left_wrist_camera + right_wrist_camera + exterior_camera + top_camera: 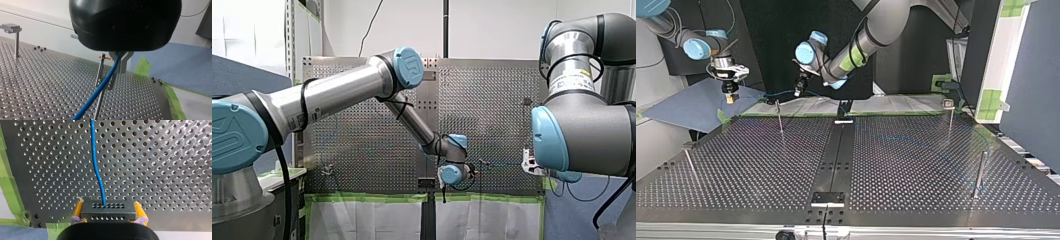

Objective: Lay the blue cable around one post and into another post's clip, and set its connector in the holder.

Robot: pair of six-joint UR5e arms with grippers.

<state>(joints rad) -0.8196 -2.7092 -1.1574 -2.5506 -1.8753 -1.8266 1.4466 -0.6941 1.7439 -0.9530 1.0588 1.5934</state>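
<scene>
A: What is hanging at the top view's 10 o'clock?
B: The right gripper (729,98) is hanging there, by the far edge of the table (916,165). In the right wrist view its 2 yellow pads (78,210) are pressing on both sides of the dark connector (109,214), so it is clamping that block between them.
A: And where is the blue cable (96,165) lying?
B: It is coming out of the connector and running ahead of that gripper over the table. In the top view it is stretching toward 3 o'clock, across to the left gripper (799,90) at about 11 o'clock.
A: Is that one gripping anything?
B: Yes. In the left wrist view its metal fingers (123,63) are sitting close together on the cable, which is slanting down out of them just beside a thin post (99,82).
A: Anything further right?
B: A clip-topped post (948,103) is standing between 2 and 3 o'clock and a plain post (980,172) at 4 o'clock.
</scene>
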